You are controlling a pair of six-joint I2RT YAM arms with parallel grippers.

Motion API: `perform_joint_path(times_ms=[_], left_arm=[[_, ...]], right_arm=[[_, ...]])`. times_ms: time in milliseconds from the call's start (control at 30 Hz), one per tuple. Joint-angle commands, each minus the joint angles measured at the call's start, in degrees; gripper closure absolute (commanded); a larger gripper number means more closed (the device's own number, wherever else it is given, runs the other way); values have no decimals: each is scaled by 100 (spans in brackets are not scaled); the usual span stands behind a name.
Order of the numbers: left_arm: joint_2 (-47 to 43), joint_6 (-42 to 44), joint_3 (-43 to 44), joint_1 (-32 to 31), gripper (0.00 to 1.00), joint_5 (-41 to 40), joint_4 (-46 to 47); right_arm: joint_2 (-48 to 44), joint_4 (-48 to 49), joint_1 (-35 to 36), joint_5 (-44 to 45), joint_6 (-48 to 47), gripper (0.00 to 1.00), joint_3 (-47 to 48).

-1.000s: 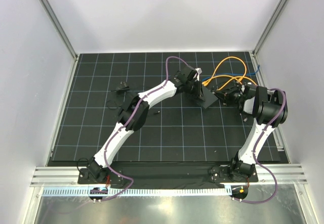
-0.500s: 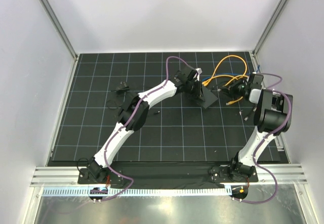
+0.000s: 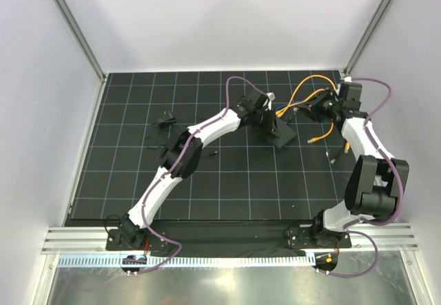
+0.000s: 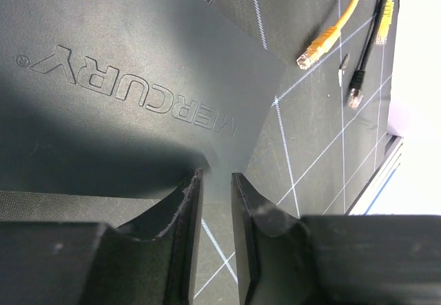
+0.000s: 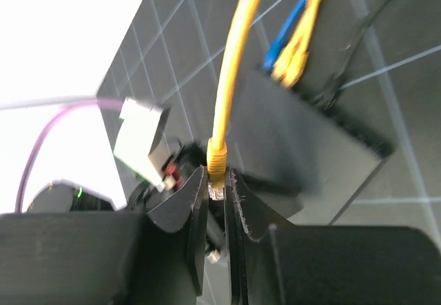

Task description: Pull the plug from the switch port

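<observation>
One yellow plug (image 5: 216,159), pinched in your right hand (image 5: 216,178), is clear of the switch (image 5: 303,155), so the pull looks done; your left hand (image 4: 216,181) stands narrowly parted at its corner.

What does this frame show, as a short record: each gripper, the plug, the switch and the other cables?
right gripper: shut on held yellow plug, plug free of the switch
left gripper: at the switch's edge, jaws narrowly apart; grip unclear
switch ports: blue cable and yellow cables plugged in
lying on mat: loose yellow plug, black plug
</observation>
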Motion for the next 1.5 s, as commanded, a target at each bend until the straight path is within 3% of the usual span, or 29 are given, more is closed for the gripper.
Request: perform_joint_path(times_ms=[0,200,433,800,1000,1267,1367,1467], left_arm=[[-40,251,-31,107,67,-172,-698],[-444,207,-100,239,51,-198,-611],[-1673,-118,-1224,897,50,-514,-198],[-3985,162,-3440,2224,50,-1173,-645],[-4663,470,-3845,2533,50,-1480,-1067],[-4813,541,-3951,2691,49,-1350,-1191],[-4760,480,-3951,2691,49,-1227,-1156],[-4690,418,-3898,2691,49,-1156,-1129]], right_arm=[[-424,-904,510,464,-540,99,731],[-144,-1592,1099,1290,-1558,99,2093],[866,-2242,1917,1389,-2377,99,3852],[3702,-3042,3200,948,-2950,99,6953],[4549,-2675,3701,1054,-2757,98,7221],[4445,-1760,3711,940,-1737,95,5747],[4409,-1671,3693,747,-1684,90,5559],[4488,-1961,3649,667,-1667,78,5656]])
